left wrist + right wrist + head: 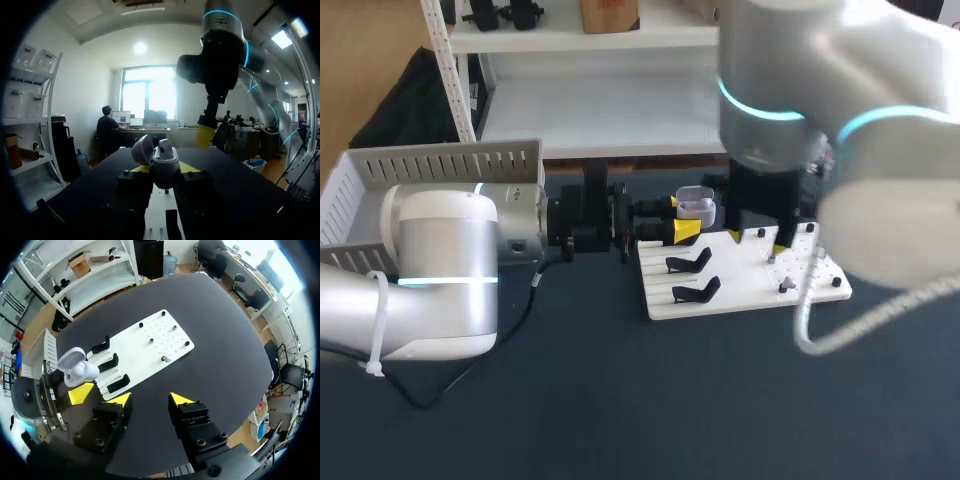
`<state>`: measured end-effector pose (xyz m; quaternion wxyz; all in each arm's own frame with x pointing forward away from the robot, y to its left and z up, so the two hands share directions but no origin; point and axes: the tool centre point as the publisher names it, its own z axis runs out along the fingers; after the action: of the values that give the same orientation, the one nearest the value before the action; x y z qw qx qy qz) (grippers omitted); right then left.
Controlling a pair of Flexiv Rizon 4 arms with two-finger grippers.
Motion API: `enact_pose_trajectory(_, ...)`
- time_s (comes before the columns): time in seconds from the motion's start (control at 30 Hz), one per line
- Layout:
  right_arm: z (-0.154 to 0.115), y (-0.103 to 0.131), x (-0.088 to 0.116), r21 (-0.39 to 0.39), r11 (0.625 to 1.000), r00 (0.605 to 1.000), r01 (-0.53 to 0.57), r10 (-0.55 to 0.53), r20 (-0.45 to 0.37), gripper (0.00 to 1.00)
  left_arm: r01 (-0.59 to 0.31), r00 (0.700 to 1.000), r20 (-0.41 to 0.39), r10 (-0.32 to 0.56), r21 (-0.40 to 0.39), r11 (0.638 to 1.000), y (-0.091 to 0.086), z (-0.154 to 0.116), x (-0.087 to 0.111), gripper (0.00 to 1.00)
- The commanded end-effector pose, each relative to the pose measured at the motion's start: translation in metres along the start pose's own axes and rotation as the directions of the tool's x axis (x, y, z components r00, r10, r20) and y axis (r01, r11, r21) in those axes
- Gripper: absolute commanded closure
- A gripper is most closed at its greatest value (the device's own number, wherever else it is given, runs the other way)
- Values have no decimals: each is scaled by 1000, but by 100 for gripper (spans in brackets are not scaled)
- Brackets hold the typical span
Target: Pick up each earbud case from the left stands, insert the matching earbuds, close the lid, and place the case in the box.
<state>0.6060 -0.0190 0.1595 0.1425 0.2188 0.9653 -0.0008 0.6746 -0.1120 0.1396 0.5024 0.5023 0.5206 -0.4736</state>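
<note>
At my left is the white box (430, 165), and in the middle lies the white board (740, 285) with its black stands (692, 262). The earbud case (165, 160) (its lid (142, 149) stands open) is held in the air just beside the board. I judge it light, hard and smooth, so slippery. The hinge looks fragile, so the grip belongs on the body's sides. My left gripper (167, 169) is clamped on it there. My right gripper (150, 401) hangs above the board, fingers apart, holding nothing.
</note>
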Motion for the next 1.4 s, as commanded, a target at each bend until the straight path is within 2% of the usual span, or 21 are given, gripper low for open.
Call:
enact_pose_trajectory(0.03,19,-22,1,-247,969,999,12,0,47,55,-2,1000,2,2,-4,1000,-1,0,0,100)
enact_pose_trajectory(0.3,60,-29,-6,-261,964,998,49,-54,-14,54,-2,1000,2,2,-4,1000,-1,0,0,100)
enact_pose_trajectory(0.57,92,-24,-13,-282,951,990,129,-139,-14,54,-2,1000,2,2,-4,1000,-1,0,0,100)
enact_pose_trajectory(0.67,100,-24,-16,-262,950,984,170,-178,-6,54,-2,1000,2,2,-4,1000,-1,0,0,100)
enact_pose_trajectory(1.2,129,-47,-17,-258,962,994,92,-106,-42,54,-2,1000,2,2,-4,1000,-1,0,0,100)
enact_pose_trajectory(1.4,135,-47,-19,-270,960,995,73,-89,-46,53,-2,1000,2,2,-4,1000,-1,0,0,100)
